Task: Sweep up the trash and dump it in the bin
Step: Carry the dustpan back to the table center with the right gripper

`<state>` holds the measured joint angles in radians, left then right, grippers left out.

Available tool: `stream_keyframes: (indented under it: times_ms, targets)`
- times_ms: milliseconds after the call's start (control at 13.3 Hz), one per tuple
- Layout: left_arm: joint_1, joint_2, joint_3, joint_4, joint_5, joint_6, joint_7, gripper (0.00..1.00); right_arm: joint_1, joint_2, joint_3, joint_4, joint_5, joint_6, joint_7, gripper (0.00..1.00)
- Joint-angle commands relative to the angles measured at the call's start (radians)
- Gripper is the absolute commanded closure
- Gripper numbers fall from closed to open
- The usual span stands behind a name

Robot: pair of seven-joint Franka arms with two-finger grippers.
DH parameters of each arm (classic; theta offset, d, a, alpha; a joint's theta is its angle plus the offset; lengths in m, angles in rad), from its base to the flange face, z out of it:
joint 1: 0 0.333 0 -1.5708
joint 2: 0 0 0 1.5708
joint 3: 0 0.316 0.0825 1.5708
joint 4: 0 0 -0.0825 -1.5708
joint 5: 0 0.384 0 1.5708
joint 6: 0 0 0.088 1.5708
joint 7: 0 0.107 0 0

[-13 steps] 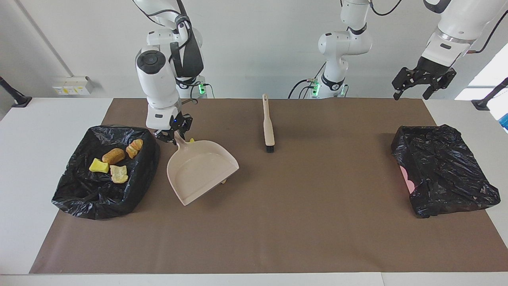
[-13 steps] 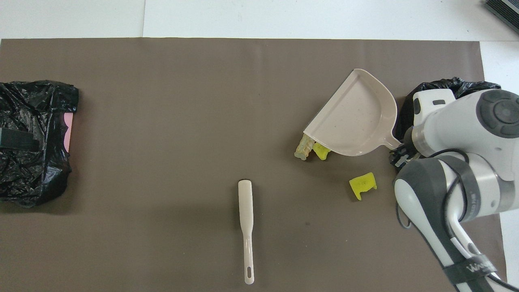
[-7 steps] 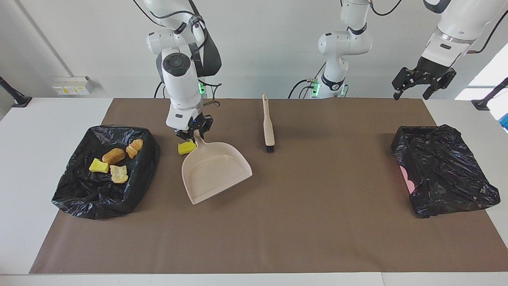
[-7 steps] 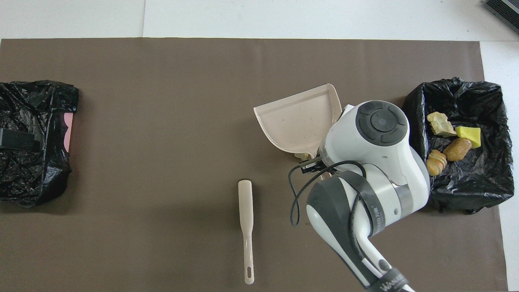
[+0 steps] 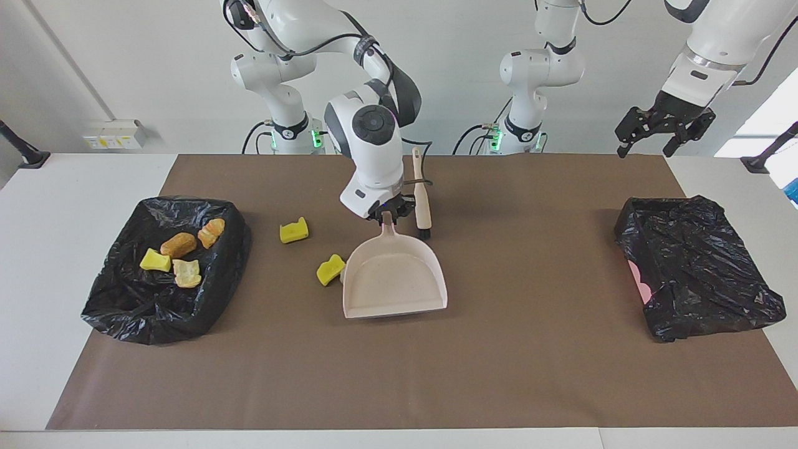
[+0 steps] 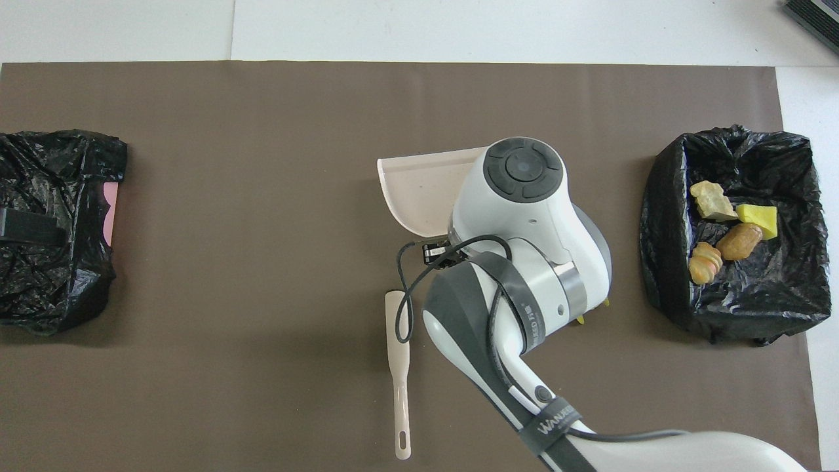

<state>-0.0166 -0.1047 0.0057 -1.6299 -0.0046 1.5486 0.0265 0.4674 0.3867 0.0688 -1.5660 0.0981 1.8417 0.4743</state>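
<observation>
My right gripper is shut on the handle of the pale dustpan, which lies low over the mat's middle with its mouth turned away from the robots. In the overhead view my right arm covers part of the dustpan. Two yellow sponge pieces of trash lie on the mat: one against the dustpan's side, one nearer the bin. The black-bagged bin at the right arm's end holds several trash lumps, also seen from overhead. My left gripper waits open, raised at the left arm's end.
The beige-handled brush lies on the mat right beside my right gripper, nearer to the robots than the dustpan; it also shows from overhead. A second black-bagged container sits at the left arm's end of the table.
My right gripper carried the dustpan from beside the bin to the mat's middle, turning its mouth more squarely away from the robots. Two yellow pieces now lie uncovered. The left arm has not moved.
</observation>
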Motion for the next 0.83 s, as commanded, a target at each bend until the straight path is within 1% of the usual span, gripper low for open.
stream_keyframes:
  times_ms: [0, 151, 376, 452, 527, 602, 677, 753]
  targets:
    - [0.014, -0.024, 0.003, -0.025, -0.008, -0.004, 0.013, 0.0, 0.02, 0.144, -0.004, 0.179, 0.012, -0.03, 0.076, 1.0]
    - [0.014, -0.024, 0.005, -0.025, -0.008, -0.004, 0.015, 0.0, 0.025, 0.201, -0.004, 0.234, 0.012, -0.018, 0.095, 1.0]
    - [0.014, -0.026, 0.005, -0.027, -0.008, -0.005, 0.013, 0.0, 0.043, 0.253, -0.004, 0.242, 0.012, 0.036, 0.127, 1.0]
    - [0.014, -0.026, 0.005, -0.025, -0.008, -0.004, 0.013, 0.0, 0.049, 0.258, -0.004, 0.238, 0.014, 0.048, 0.127, 1.0]
    - [0.014, -0.026, 0.005, -0.027, -0.008, -0.004, 0.013, 0.0, 0.04, 0.256, -0.004, 0.236, 0.023, 0.036, 0.13, 1.0]
    - [0.014, -0.026, 0.005, -0.027, -0.008, -0.005, 0.013, 0.0, 0.037, 0.256, -0.003, 0.236, 0.026, 0.039, 0.15, 0.87]
    - [0.014, -0.026, 0.005, -0.027, -0.008, -0.005, 0.013, 0.0, 0.037, 0.251, -0.004, 0.233, 0.029, 0.048, 0.185, 0.01]
    - [0.014, -0.026, 0.007, -0.027, -0.008, -0.005, 0.013, 0.0, 0.033, 0.247, -0.003, 0.231, 0.032, 0.05, 0.188, 0.0]
